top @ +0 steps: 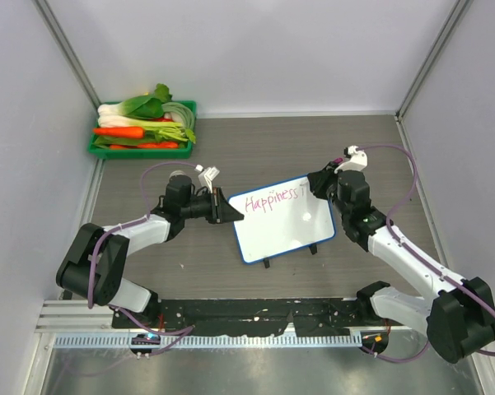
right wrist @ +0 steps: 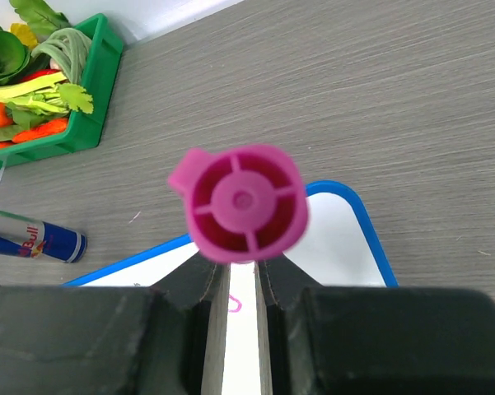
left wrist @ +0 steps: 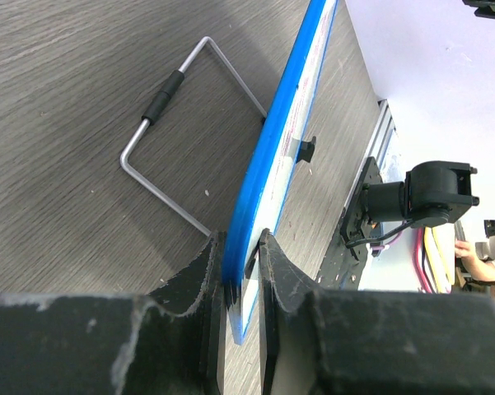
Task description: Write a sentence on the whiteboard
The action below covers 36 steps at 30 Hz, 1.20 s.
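While my left claw (top: 229, 211) pinches the whiteboard (top: 288, 226) by its 9 o'clock edge, fingers pressed together on the blue rim, my right claw (top: 319, 186) is clamped tight on the marker (right wrist: 243, 202) over the board's 2 o'clock corner. From above, the board sits near the middle of the table (top: 231, 148), propped at a tilt, and my left wrist camera shows a wire stand (left wrist: 161, 99) jutting out behind it.

So far the sentence (top: 272, 200) amounts to one pink word, "Happiness", running along the 12 o'clock edge, with a small stroke just after it that I cannot read. Everything below that line, toward 6 o'clock, is bare white. I judge the job close to done: the word is down and little or nothing is left to write.

My right wrist view has the marker's pink back end in the middle, so its tip is hidden and I cannot tell whether it touches the board. A green tray (top: 99, 151) of vegetables sits away at 10 o'clock.
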{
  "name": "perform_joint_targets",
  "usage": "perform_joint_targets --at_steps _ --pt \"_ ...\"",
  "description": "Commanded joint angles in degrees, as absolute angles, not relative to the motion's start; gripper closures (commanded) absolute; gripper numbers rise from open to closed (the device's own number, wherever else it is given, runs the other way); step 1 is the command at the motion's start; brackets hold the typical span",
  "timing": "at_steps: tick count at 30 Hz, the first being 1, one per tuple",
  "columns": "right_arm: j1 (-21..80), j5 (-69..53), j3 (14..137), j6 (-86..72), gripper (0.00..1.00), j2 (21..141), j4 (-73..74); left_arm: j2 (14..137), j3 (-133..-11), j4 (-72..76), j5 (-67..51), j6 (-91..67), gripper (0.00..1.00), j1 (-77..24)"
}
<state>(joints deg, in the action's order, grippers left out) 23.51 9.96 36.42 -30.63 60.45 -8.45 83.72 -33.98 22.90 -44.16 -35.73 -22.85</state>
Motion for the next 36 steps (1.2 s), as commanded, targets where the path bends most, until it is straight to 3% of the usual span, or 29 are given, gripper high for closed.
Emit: perform_joint_targets --at_steps 1,21,36 --pt "23.4 12.7 38.4 -31.3 0.99 61.0 -11.3 84.1 -34.2 20.0 -38.5 -30.7 1.00 -22.9" --pt "23.4 12.6 38.0 -30.9 0.99 55.9 -8.6 84.2 -34.3 20.0 -38.6 -30.7 1.00 -23.0" --pt "23.3 14.4 36.7 -30.0 0.99 59.5 -8.9 84.1 -34.4 19.9 -38.6 -30.8 1.00 -22.9"
